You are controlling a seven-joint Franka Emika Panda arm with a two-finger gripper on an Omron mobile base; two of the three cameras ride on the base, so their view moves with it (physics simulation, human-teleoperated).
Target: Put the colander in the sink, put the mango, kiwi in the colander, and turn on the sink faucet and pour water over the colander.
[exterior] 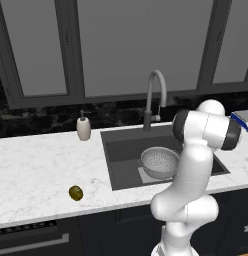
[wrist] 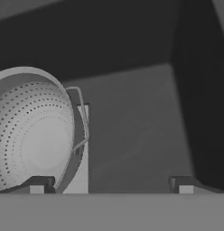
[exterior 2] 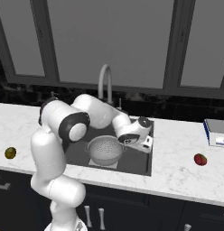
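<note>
- Counter point(exterior: 41, 160): one marble worktop, running along the wall and framing the basin; it carries the fruit not yet moved.
- Sink point(exterior: 121, 150): one dark basin sunk in the counter, with a lighter square patch on its floor.
- Arm point(exterior 2: 55, 149): one, folded forward and down so the hand reaches into the basin at the colander's 3 o'clock in the right base view.
- Faucet point(exterior: 155, 95): one gooseneck, at 12 o'clock of the sink; no stream shows, so it is judged to be off.
- Colander point(exterior 2: 105, 150): one, upright on the sink floor over the pale patch and holding no fruit (the first step appears done).
- Gripper point(wrist: 111, 185): one; jaws wide and holding nothing, the colander's side handle just beside one fingertip point(wrist: 37, 185) in the hand view, which suggests a release.
- Soap bottle point(exterior: 83, 128): one, at the sink's 10 o'clock in the left base view, clear of the work.
- Box point(exterior 2: 217, 131): one blue-and-white item at the counter's far right (identity unclear).
- Mango point(exterior 2: 200, 159): one, on the counter at 3 o'clock of the sink, well apart from it.
- Kiwi point(exterior: 76, 192): one, on the counter at about 8 o'clock of the sink, near the front edge.
</note>
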